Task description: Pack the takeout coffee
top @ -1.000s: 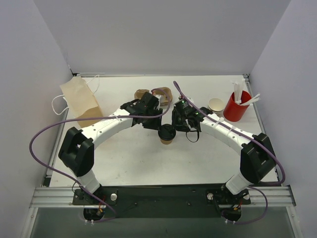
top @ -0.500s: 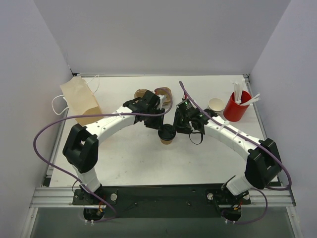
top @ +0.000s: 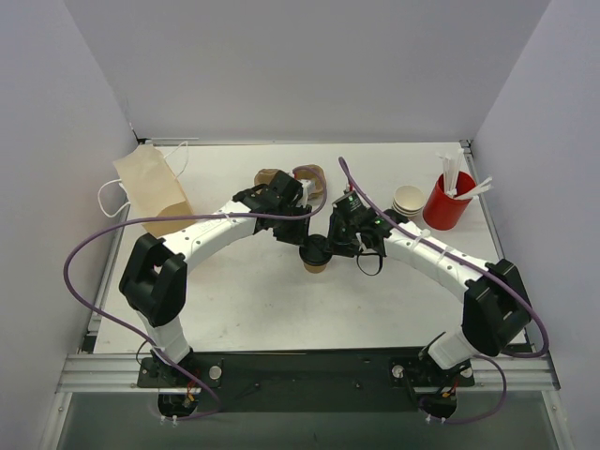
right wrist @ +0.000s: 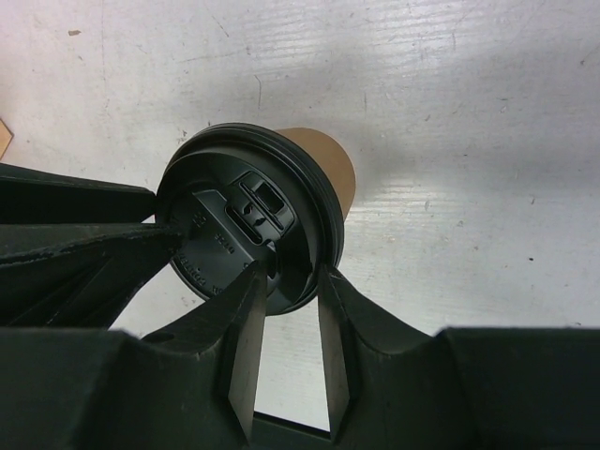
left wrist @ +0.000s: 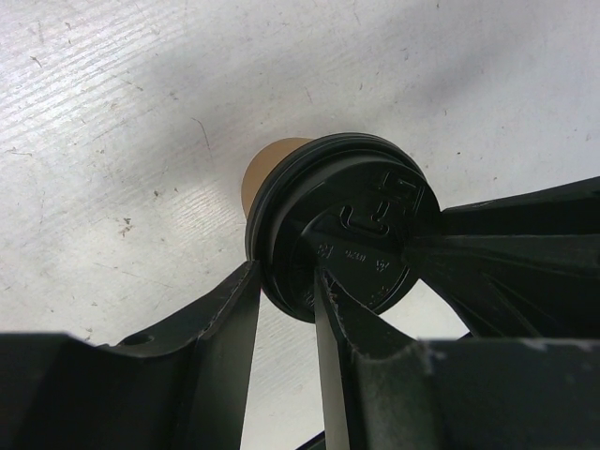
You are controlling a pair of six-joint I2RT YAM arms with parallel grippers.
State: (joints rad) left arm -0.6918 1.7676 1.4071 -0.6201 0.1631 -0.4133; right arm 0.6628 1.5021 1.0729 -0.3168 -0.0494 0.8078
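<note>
The takeout coffee cup is a small tan-brown kraft cup standing mid-table with a round black lid on it. My left gripper comes in from the left. In the left wrist view its jaws pinch the lid's near rim, above the cup wall. My right gripper comes in from the right. In the right wrist view it pinches the opposite rim of the lid, above the cup.
A kraft paper bag with white handles stands at the back left. Brown cardboard pieces lie behind the left wrist. A stack of pale lidless cups and a red cup with white sticks stand at the back right.
My right gripper has moved slightly at the lid's rim. My left arm has shifted slightly right. The cup has stayed in place.
</note>
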